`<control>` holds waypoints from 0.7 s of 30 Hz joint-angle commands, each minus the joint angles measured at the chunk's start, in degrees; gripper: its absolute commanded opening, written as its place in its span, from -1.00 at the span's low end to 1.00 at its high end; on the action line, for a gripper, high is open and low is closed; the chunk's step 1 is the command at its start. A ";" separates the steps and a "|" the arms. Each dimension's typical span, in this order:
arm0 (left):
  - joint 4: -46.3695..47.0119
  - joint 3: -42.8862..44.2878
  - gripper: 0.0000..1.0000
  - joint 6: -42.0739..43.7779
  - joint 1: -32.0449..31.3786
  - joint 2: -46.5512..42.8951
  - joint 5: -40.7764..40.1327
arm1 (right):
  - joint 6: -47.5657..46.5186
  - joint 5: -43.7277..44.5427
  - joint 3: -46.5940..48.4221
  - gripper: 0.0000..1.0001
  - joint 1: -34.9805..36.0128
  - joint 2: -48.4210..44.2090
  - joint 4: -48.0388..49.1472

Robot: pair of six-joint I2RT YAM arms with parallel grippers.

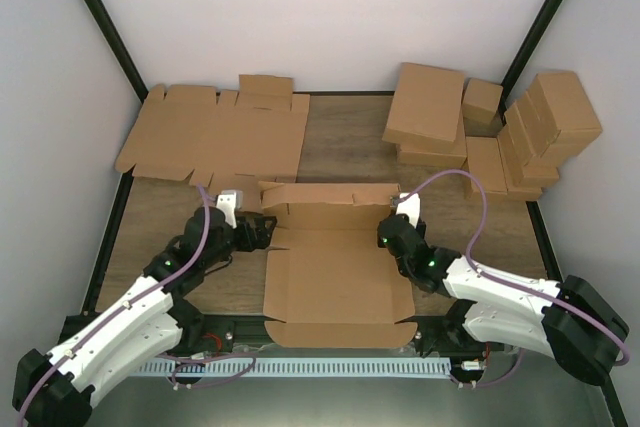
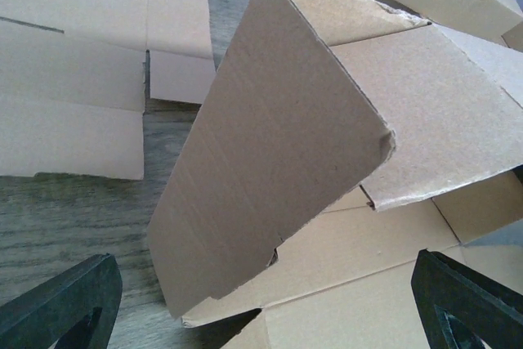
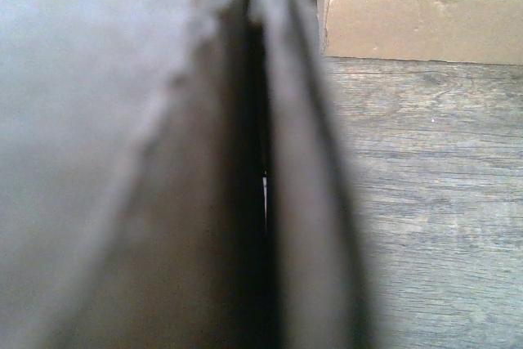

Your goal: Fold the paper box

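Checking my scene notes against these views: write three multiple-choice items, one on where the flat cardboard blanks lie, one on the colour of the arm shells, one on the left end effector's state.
1. The flat brown cardboard blanks lie: A) at the far left of the wooden table; B) at its near right; C) at its near middle.
2. The arms' shells are: A) red; B) white; C) yellow.
3. The left end effector is: A) shut on a flap; B) shut on a blank; C) open, holding nothing.
Key: 1 A, the top view shows them in the far-left corner; 2 B, both arms show white; 3 C, its black fingers stand wide apart at the left side of the partly folded brown cardboard box.
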 commanded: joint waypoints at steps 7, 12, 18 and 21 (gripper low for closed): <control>7.17 -2.20 1.00 2.07 0.19 1.56 1.42 | 1.42 0.78 0.47 -0.94 -0.11 -0.55 1.44; 10.29 -2.02 0.82 3.63 0.19 4.28 2.18 | 1.20 0.63 0.37 -0.92 -0.11 -0.97 1.53; 10.42 -1.03 0.51 4.60 0.16 7.00 -2.56 | 1.19 0.43 0.36 -0.91 -0.13 -1.34 1.44; 10.47 -0.99 0.25 5.47 0.16 7.48 -4.47 | 1.10 0.39 0.33 -0.90 -0.12 -1.61 1.33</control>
